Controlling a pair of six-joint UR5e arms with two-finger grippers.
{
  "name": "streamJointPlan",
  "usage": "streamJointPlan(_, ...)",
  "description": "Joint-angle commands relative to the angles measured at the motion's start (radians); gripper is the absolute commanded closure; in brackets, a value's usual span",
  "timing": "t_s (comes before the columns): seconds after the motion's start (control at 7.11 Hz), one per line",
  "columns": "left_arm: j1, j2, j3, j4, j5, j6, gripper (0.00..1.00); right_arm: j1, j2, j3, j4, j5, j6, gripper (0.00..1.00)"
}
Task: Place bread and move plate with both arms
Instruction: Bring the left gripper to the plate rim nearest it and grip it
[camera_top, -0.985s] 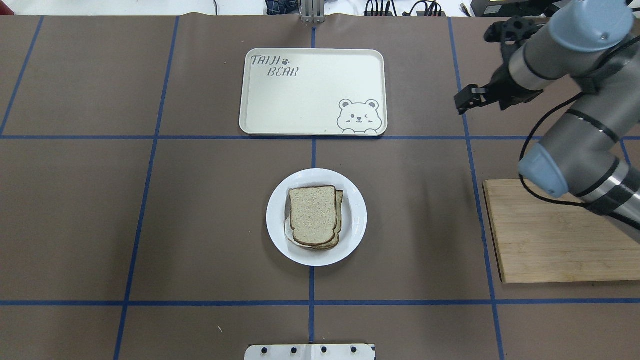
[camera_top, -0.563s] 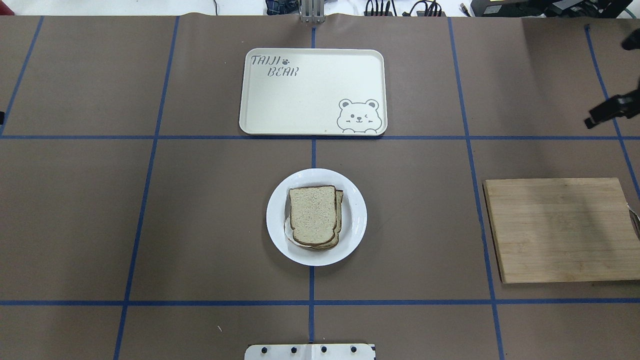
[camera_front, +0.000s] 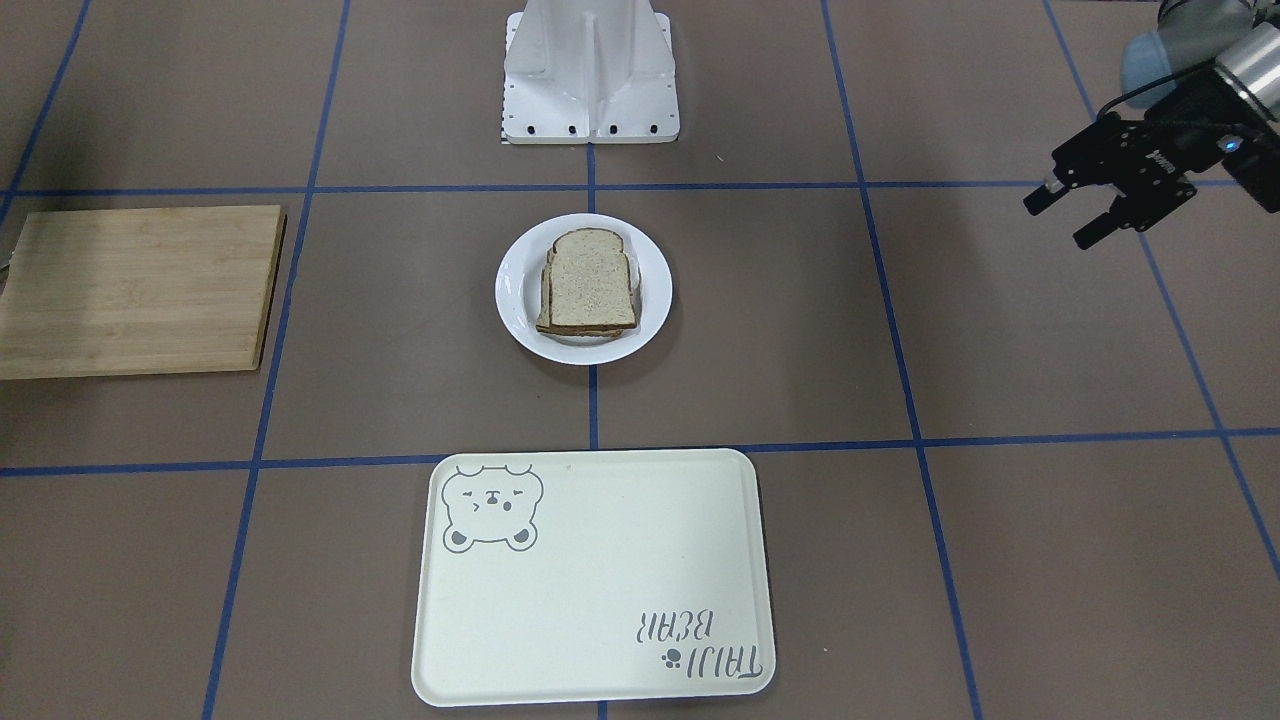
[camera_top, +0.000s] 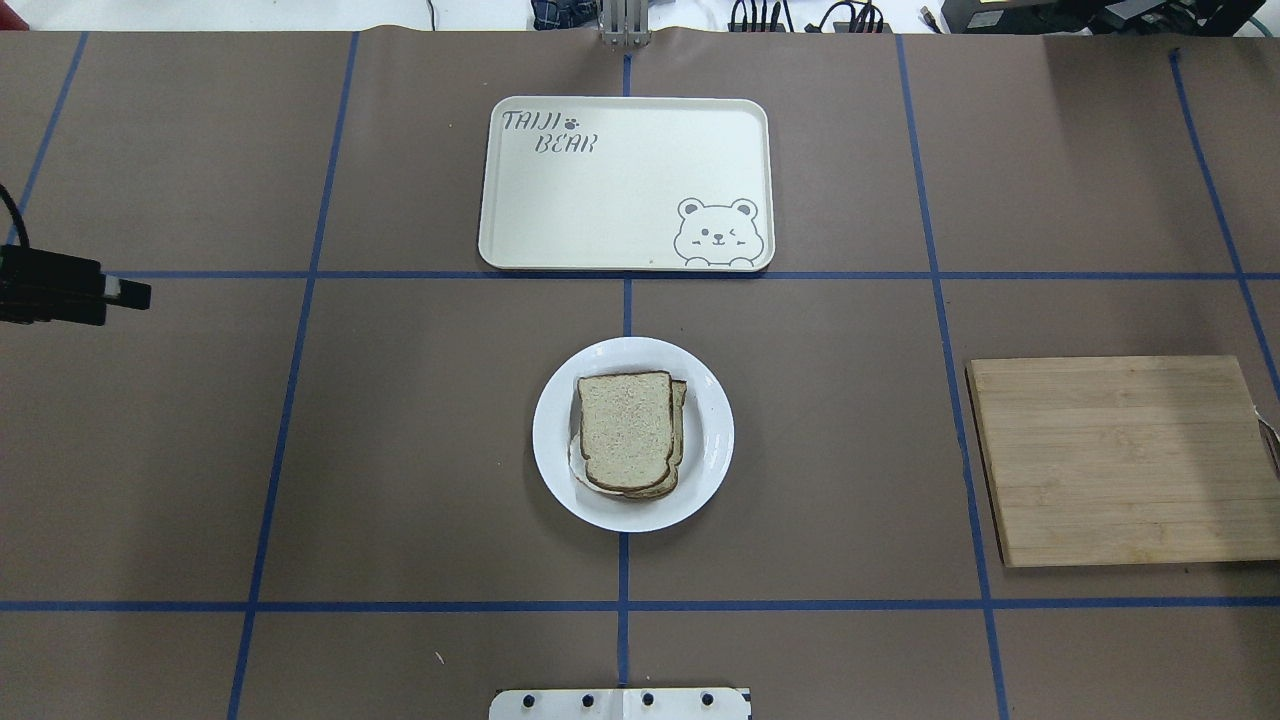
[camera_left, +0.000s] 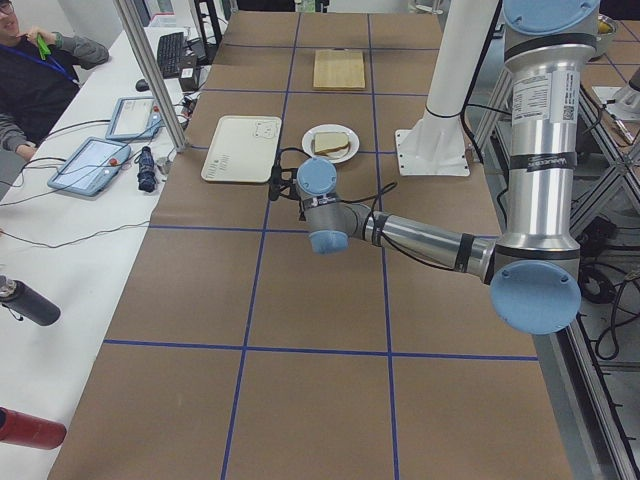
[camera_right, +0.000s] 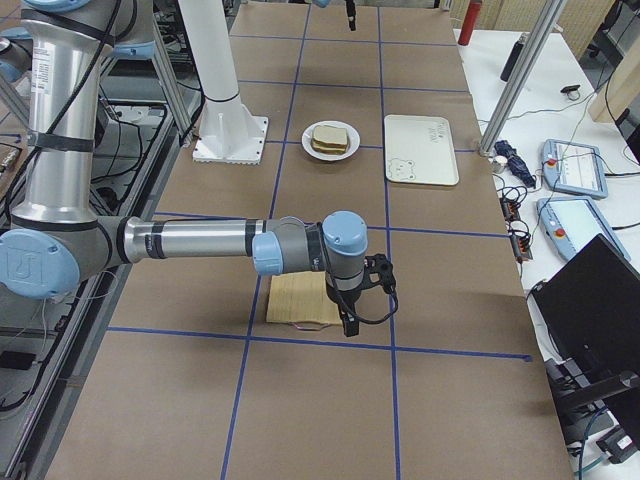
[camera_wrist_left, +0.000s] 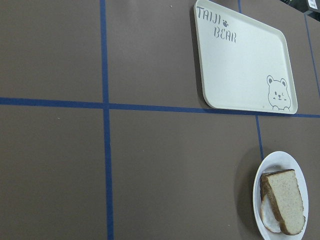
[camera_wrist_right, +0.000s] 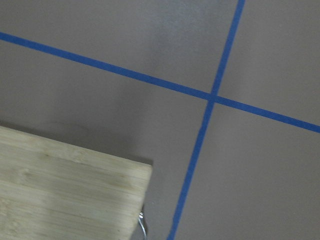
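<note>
Brown paper covers the tabletop (camera_top: 400, 450), which is marked into squares with blue tape.

Left arm (camera_left: 420, 235) reaches in low from the left edge. Right arm (camera_right: 200, 242) extends over the right end of the surface. Both stand well apart from the centre, which in my judgement leaves the work area unobstructed for a two-sided approach.

Cream tray (camera_top: 620, 190) with a bear drawing lies flat on the far side, on the centre line. It is probably set there as the plate's destination.

Wooden board (camera_top: 1120, 460) lies at the right, bare, well apart from the rest.

Plate (camera_top: 712, 440) sits on the centre line, nearer the robot than the tray and apart from it. That position is within reach of both arms.

Bread (camera_top: 626, 428) lies flat on top of a stack on the plate, its domed end towards the robot. A second slice shows at its right edge and a white sliver shows beneath. The placing step appears done, and the plate move is not yet begun.

Left tool (camera_front: 1065, 218) hangs above the tabletop at the left, fingers spread and empty, likely readied for the rim.

Right tool (camera_right: 350, 318) hangs beyond the board's right edge. Whether it is released or clenched cannot be told.
</note>
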Motion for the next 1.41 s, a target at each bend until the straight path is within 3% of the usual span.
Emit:
streamJointPlan(0.0,0.259,-0.096,0.059,-0.117,0.260,-0.191,0.02,0.025,-0.011,-0.006,-0.005,0.005,-0.021,0.00)
streamJointPlan(0.42,0.592,-0.221,0.088,-0.120,0.642,-0.301,0.11,0.028,-0.019,-0.006,-0.003,0.009,-0.021,0.00)
streamJointPlan(0.56,0.635,-0.274,0.121,-0.120,0.695,-0.340,0.18,0.028,-0.019,-0.006,-0.002,0.001,-0.022,0.00)
streamJointPlan(0.84,0.639,-0.333,0.207,-0.161,0.695,-0.352,0.41,0.028,-0.019,-0.006,-0.002,-0.001,-0.022,0.00)
streamJointPlan(1.27,0.640,-0.352,0.258,-0.198,0.695,-0.352,0.45,0.027,-0.016,-0.009,-0.002,-0.002,-0.022,0.00)
